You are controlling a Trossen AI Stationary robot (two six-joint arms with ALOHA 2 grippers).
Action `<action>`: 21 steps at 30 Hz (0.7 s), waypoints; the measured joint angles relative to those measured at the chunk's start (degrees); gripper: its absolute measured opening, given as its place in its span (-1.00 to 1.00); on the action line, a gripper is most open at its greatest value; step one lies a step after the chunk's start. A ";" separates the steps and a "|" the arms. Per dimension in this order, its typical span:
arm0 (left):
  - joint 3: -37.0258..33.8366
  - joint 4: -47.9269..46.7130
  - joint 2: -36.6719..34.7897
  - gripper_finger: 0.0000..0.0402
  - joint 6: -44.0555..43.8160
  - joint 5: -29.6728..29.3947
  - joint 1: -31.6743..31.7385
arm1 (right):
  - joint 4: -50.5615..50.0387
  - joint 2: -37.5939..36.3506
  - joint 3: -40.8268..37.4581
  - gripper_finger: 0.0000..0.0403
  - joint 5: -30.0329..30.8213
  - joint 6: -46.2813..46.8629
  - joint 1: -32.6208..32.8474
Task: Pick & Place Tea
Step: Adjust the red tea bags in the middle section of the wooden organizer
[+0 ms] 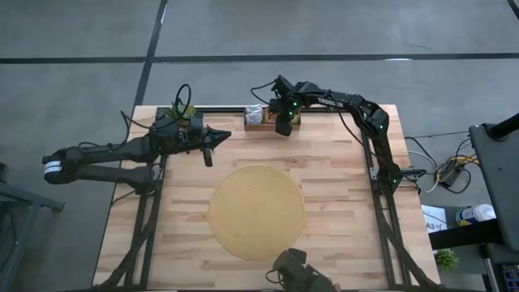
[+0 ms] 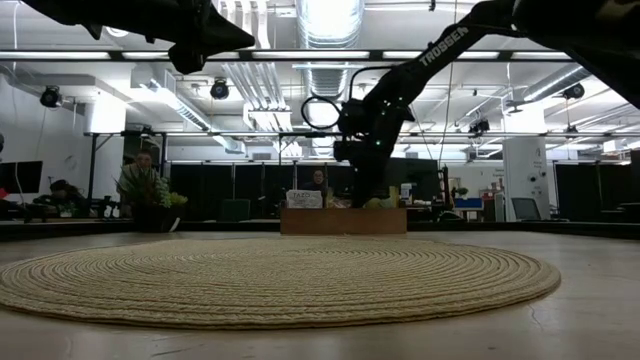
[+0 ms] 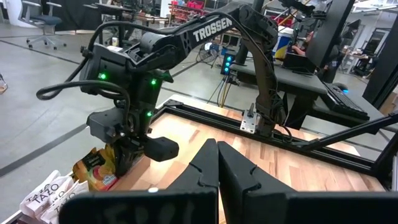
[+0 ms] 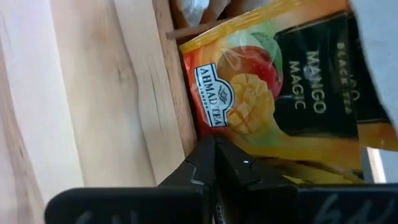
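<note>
The tea sachets stand in a small wooden tray [image 1: 253, 126] at the table's far edge. In the right wrist view an orange "Mango Magic" sachet [image 4: 273, 93] fills the picture, its edge against the tray wall [image 4: 177, 99]. White sachets [image 3: 50, 190] stand beside it. My right gripper [image 1: 284, 123] points down into the tray, its fingers shut at the orange sachet [image 3: 93, 174]. My left gripper [image 1: 208, 150] is shut and hovers high over the table's far left part [image 2: 188, 58]. My right gripper [image 4: 214, 146] comes from above, pointing down into the tray, and is shut on the orange sachet at its corner [image 4: 208, 127] next to the tray wall. The fingertips cover the place of contact. The sachet leans tilted in the tray among the others.
A large round woven mat [image 1: 256, 211] lies on the table's middle and near part [image 2: 270, 275]. A small green plant [image 1: 178, 109] sits at the far left corner. Bare wood shows left and right of the mat. People sit in the room behind.
</note>
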 joint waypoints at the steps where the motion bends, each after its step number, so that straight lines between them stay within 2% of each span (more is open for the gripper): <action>1: 0.00 0.00 0.00 -1.00 0.00 0.00 0.00 | 0.02 0.00 0.29 -0.96 -0.10 0.14 0.01; 21: 0.00 -0.02 0.00 -1.00 -0.15 -0.10 0.00 | 1.37 -0.07 2.39 -0.96 -4.10 0.18 0.85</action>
